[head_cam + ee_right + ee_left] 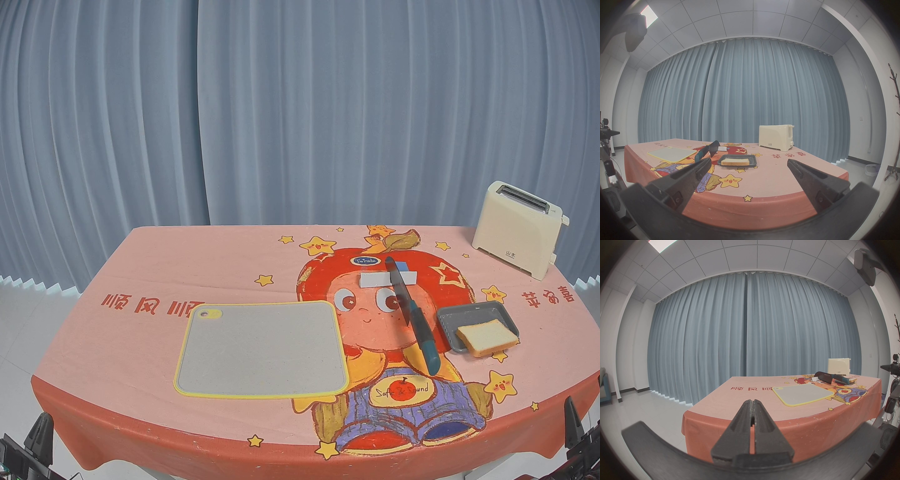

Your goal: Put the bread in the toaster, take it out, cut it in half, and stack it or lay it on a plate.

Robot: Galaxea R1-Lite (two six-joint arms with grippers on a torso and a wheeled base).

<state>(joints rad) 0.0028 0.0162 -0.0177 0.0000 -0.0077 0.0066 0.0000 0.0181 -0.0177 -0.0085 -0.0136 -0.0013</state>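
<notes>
A slice of bread (487,337) (735,161) lies on a dark grey plate (459,315) (752,157) at the table's right. Behind it at the far right corner stands a cream toaster (519,229) (775,137) (839,366). A knife (412,314) (831,377) (706,151) with a dark blade and teal handle lies left of the plate. A grey cutting board (261,349) (802,393) (672,153) with a yellow rim sits centre-left. My left gripper (752,410) is shut, held off the table's near left corner. My right gripper (749,172) is open, off the near right edge, with nothing between its fingers.
The table (156,269) carries a pink cartoon cloth. A small white label (378,279) lies under the knife blade. Blue curtains (300,112) hang close behind the table. A coat stand (895,93) is at the room's side.
</notes>
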